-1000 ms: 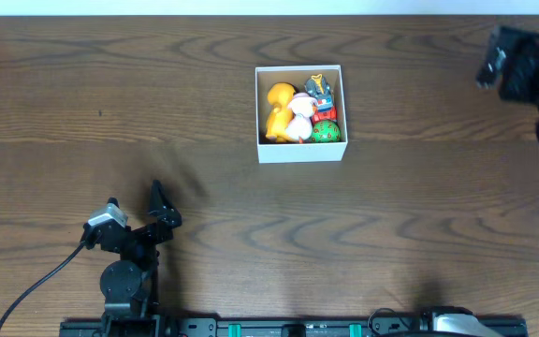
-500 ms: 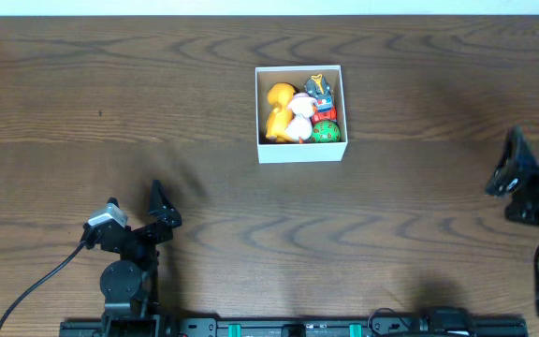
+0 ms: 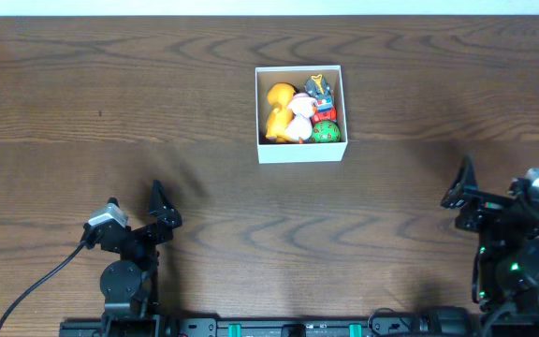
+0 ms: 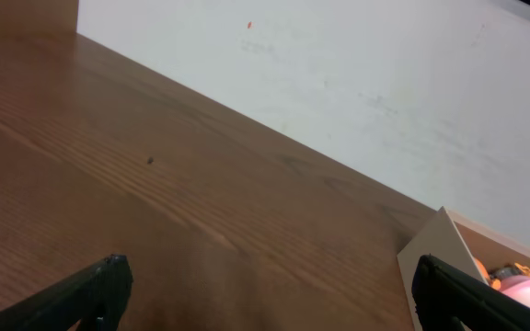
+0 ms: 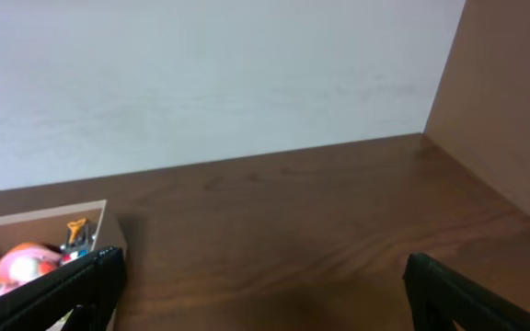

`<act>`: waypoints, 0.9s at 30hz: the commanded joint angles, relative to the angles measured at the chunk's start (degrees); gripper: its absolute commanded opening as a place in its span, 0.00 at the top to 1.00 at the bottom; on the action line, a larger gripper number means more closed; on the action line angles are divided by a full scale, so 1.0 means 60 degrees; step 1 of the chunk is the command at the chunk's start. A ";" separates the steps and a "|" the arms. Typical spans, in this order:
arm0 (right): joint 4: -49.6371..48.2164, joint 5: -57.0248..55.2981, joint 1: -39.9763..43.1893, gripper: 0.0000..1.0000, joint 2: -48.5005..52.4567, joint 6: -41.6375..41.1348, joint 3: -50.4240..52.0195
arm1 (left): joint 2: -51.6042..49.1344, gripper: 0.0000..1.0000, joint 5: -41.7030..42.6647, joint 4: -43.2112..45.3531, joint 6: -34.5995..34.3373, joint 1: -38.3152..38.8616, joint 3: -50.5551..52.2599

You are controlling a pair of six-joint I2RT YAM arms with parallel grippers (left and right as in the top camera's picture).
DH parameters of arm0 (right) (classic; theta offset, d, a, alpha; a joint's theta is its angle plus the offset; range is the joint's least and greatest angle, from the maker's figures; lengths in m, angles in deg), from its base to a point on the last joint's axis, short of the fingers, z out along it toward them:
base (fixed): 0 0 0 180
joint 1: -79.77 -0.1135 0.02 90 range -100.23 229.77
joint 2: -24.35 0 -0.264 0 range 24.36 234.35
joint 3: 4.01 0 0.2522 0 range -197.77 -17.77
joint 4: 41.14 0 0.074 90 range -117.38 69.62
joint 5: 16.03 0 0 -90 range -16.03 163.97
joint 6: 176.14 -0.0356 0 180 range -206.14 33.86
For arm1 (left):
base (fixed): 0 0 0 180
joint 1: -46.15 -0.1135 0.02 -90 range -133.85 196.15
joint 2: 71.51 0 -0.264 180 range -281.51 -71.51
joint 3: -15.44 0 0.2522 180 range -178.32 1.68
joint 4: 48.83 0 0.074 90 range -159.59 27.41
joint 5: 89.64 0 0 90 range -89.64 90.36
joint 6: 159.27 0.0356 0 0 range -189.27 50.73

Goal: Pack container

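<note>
**Left jaws:** spread wide, nothing between them, parked at the near edge of the table (image 3: 251,234).

**Right jaws:** likewise spread wide and empty, at the near edge on the opposite side.

**Ground between:** no loose item shows on the table beside or just ahead of either pair.

**Container (image 3: 302,152):** well ahead of both pairs, forward and right of the left jaws and forward and left of the right jaws. It touches neither. Toys (image 3: 299,117) lie inside, packed close together.

**Assessment:** packing appears complete, and the step in hand is standing clear.

**Recommendations:**
- Hold both pairs open and well off the container walls so the box is not nudged.
- Check from above that no toy rides over the rim. The grey toy (image 3: 318,89) in the far corner sits closest to a wall, and its height against the rim cannot be told.
- If any toy needs reseating, come straight down from above, not in from the side.
</note>
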 commanded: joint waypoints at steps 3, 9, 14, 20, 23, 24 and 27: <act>-0.0805 0.0047 -0.0076 0.01 -0.0940 -0.0029 0.1446 | 0.0040 0.02 -0.0076 -0.0317 0.0127 -0.0018 0.0219; -0.1548 0.0903 -0.0076 0.01 -0.1559 0.1308 0.2805 | 0.0040 0.02 -0.0076 -0.0317 0.0127 -0.0018 0.0219; -0.2218 0.0987 -0.0076 0.01 -0.2200 0.1362 0.3807 | 0.0040 0.02 -0.0080 -0.0317 0.0127 -0.0018 0.0219; -0.2871 0.1355 -0.0076 0.01 -0.3002 0.1362 0.4856 | 0.0040 0.02 -0.0076 -0.0317 0.0127 -0.0018 0.0219; -0.2936 0.1526 -0.0076 0.01 -0.3391 0.1362 0.5198 | 0.0040 0.02 -0.0076 -0.0317 0.0127 -0.0018 0.0219; -0.2936 0.1548 -0.0076 0.01 -0.3483 0.1362 0.5275 | 0.0040 0.02 -0.0076 -0.0317 0.0131 -0.0018 0.0219; -0.2976 0.1563 -0.0087 0.01 -0.3534 0.1362 0.5457 | 0.0040 0.02 -0.0080 -0.0317 0.0127 -0.0018 0.0219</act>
